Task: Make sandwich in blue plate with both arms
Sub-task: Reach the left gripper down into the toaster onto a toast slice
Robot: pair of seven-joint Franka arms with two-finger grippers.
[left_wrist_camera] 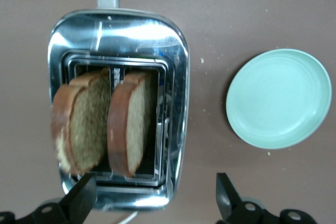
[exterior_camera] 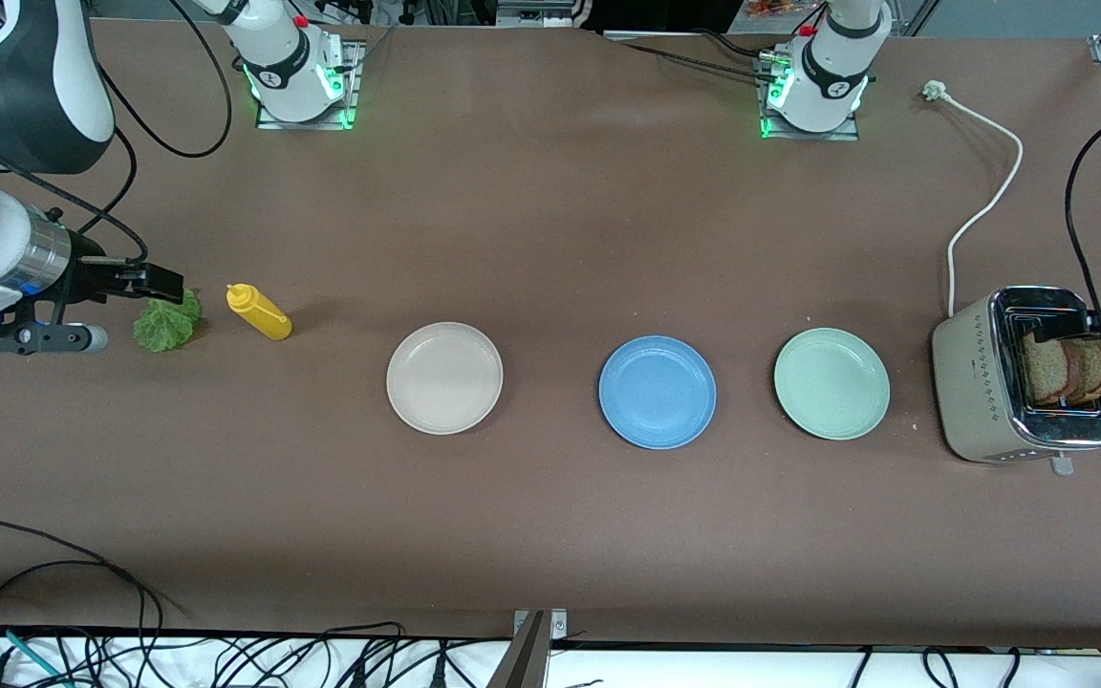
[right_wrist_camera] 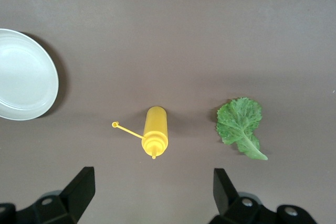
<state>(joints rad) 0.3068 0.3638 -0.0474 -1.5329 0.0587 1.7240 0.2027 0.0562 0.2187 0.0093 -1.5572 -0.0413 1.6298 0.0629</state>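
With both my arms up over the table ends, here's the view, near things first.
Blue plate: my round sky-blue plate (exterior_camera: 657, 392) sits bare on the brown table (exterior_camera: 550, 535), nearest the front camera, between the two other plates.
Neighbours: round cream-white plate (exterior_camera: 444, 377) toward my right arm's end, round pale mint-green plate (exterior_camera: 831, 383) toward my left arm's end.
Bread: two brown wholegrain slices (left_wrist_camera: 102, 121) stand upright in the slots of the shiny silver toaster (exterior_camera: 981, 382), just beside the mint plate.
Left gripper (left_wrist_camera: 155, 198): hanging over the toaster, jaws spread wide, gripping nothing.
Lettuce: ruffled green lettuce leaf (right_wrist_camera: 240, 126) lies flat on the table, near the yellow squeeze bottle (right_wrist_camera: 155, 138) lying on its side.
Right gripper (right_wrist_camera: 152, 192): above the bottle and lettuce, fingers apart, empty.
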